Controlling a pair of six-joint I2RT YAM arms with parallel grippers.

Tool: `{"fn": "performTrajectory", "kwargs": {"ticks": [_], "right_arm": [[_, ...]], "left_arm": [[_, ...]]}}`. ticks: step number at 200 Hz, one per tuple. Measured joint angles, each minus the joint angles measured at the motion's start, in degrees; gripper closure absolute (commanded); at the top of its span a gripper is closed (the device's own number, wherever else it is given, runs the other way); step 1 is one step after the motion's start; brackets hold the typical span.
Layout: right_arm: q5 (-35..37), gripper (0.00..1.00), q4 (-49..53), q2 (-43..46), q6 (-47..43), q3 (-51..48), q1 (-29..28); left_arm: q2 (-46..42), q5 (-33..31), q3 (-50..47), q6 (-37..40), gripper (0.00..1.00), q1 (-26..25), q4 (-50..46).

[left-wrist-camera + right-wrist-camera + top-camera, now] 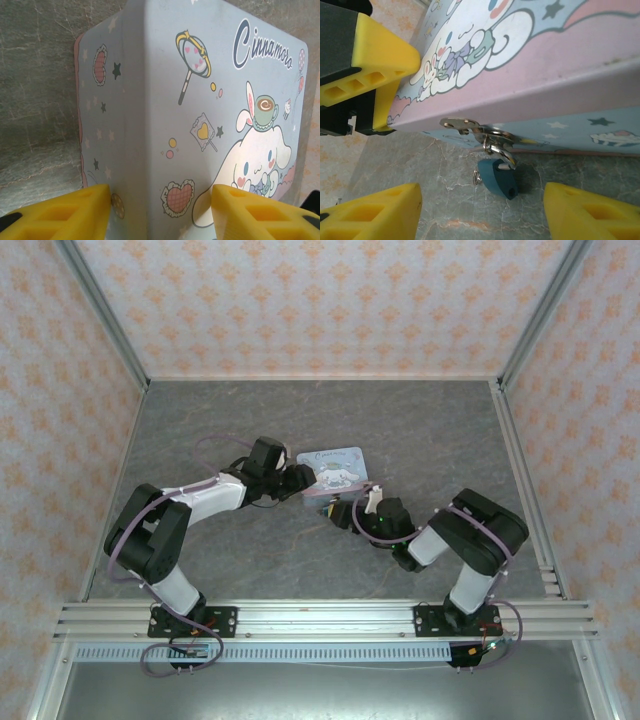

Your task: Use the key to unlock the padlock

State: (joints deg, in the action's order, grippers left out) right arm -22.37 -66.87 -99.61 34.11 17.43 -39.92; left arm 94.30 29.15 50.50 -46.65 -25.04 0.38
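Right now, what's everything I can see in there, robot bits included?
tin box: one, pastel blue-pink with cartoon, mid-table between the arms
padlock: one, dark teal, hanging from the tin's clasp
clasp: one, silver, tin's front edge
table: one, grey marbled, under everything
walls: three, pink-orange patterned, around the table
rail: one, silver, table's near edge
left arm and right arm: two, black-white, bolted to the rail
left claw: one, yellow fingers, gripping the tin
right claw: one, yellow fingers, open, facing the padlock
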Motion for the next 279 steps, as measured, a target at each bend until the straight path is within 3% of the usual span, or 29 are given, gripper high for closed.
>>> {"fn": "performTrajectory", "kwargs": {"ticks": [90,202,279], "right_arm": [[-1.7,0.45,-5.8,-5.8,0.1,3.0,0.0],[-1.9,0.69,-6.0,-6.8,0.2,3.0,0.2],[-1.1,0.79,-5.6,-7.0,0.0,3.0,0.2]], "left_arm": [[0.0,0.0,0.0,0.0,0.45,0.0,-0.1],[0.0,0.0,0.0,0.0,0.45,0.0,-0.1],[0.0,-0.3,0.0,0.0,0.45,0.0,-0.1]]}}
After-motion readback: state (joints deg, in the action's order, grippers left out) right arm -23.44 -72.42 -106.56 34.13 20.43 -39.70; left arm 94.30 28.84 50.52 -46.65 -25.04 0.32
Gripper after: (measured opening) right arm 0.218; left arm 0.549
